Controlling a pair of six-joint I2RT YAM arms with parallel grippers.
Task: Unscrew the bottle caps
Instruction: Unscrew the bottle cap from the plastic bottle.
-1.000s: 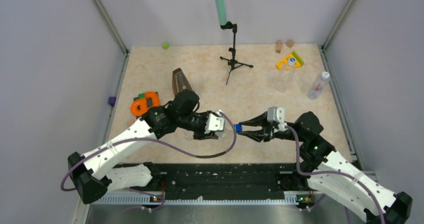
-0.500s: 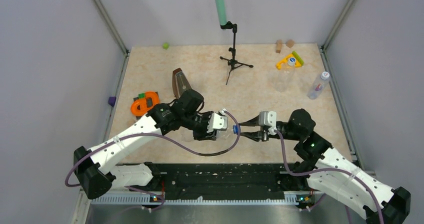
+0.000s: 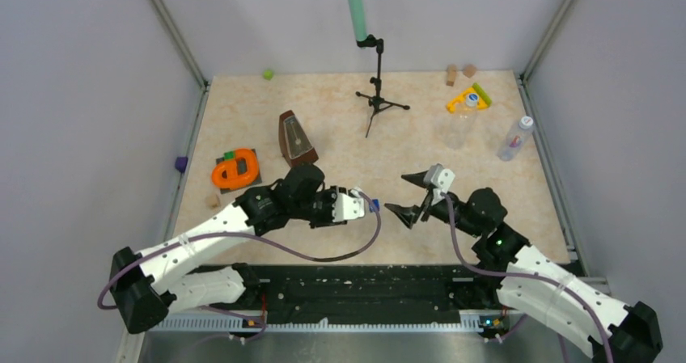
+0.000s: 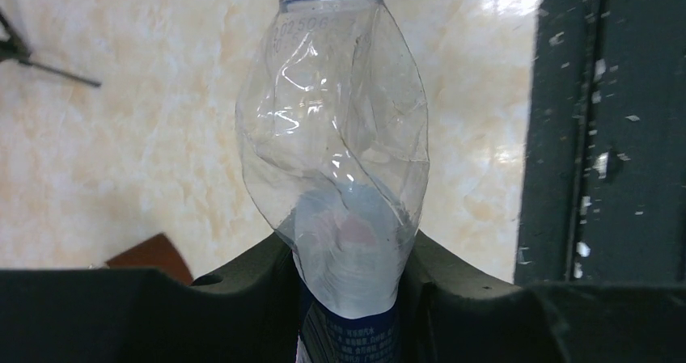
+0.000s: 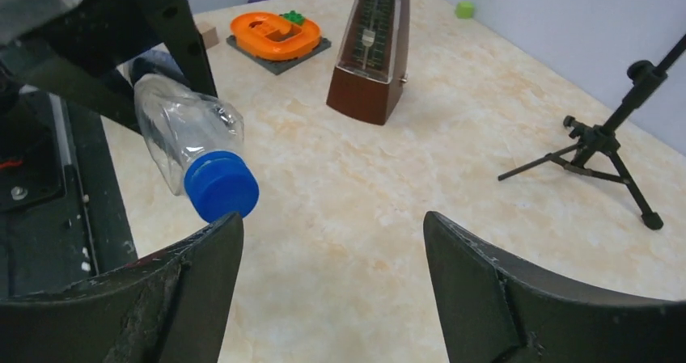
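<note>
Surface: beige marbled table [image 3: 340, 128] inside grey walls, with a black rail [image 3: 348, 282] along the near edge
Left gripper [image 3: 349, 206]: closed on the lower body of a crumpled bottle [image 4: 340, 161], pinching it from both sides; the bottle is held clear of the table, neck pointing toward the right arm
Blue cap [image 5: 221, 187]: sits on the neck of the crumpled bottle, facing the right gripper
Right gripper [image 5: 332, 230]: jaws spread wide with nothing in them, fingertips near the blue cap but not touching it
Other bottles: a clear bottle [image 3: 459, 127] just beside a yellow toy [image 3: 455, 104], and a bluish bottle [image 3: 513, 141] with a white cap [image 3: 526, 122], both at the far right, well apart from the arms
Elsewhere: metronome [image 3: 294, 137], orange toy [image 3: 235, 169], tripod stand [image 3: 378, 88], wooden blocks [image 3: 450, 75]
</note>
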